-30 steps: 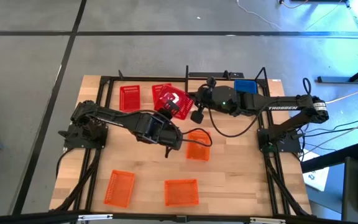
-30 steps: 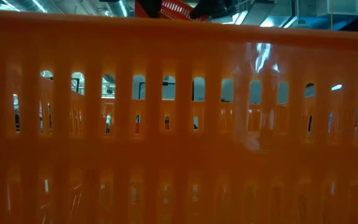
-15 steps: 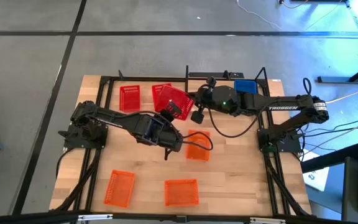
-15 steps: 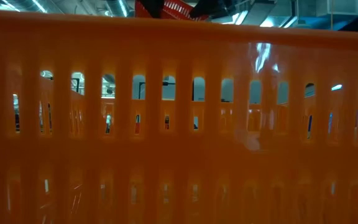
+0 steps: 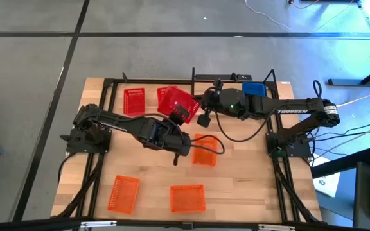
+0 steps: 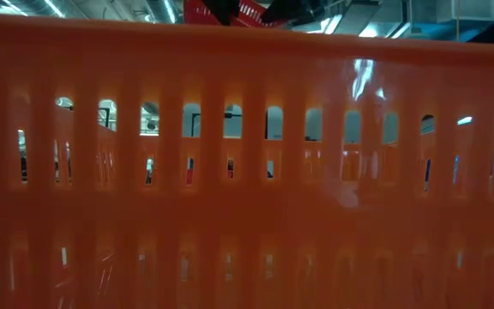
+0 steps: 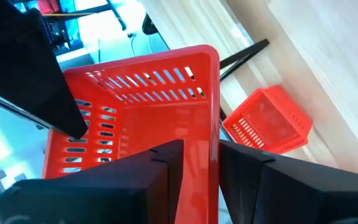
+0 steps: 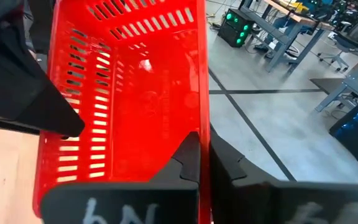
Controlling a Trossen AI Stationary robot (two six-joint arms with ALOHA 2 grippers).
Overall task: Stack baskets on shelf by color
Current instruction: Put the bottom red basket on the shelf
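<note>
Hanging tilted above the shelf (image 5: 236, 82) end of the worktop (image 5: 236, 186), around 12 o'clock from the middle, is a red basket (image 5: 175, 101): glossy plastic, slotted walls, open side showing in both wrist views. Right end effector (image 8: 199, 163) is pressed together on one thin wall of it, pinching that rim. Left end effector (image 7: 199, 167) sits at the opposite rim with its fingers spread, the wall running up the gap between them; can't tell if they actually touch it. Another red basket (image 5: 134, 100) lies flat at about 11 o'clock, and a blue basket (image 5: 254, 88) sits at 1 o'clock beside the right arm. Room-wise, one orange basket (image 5: 204, 150) is dead centre, just beside the left wrist, and two more orange ones (image 5: 123, 193) line the 6–7 o'clock edge. The low view is walled off by an orange basket side (image 6: 247, 172), so only a sliver of red shows over it.
</note>
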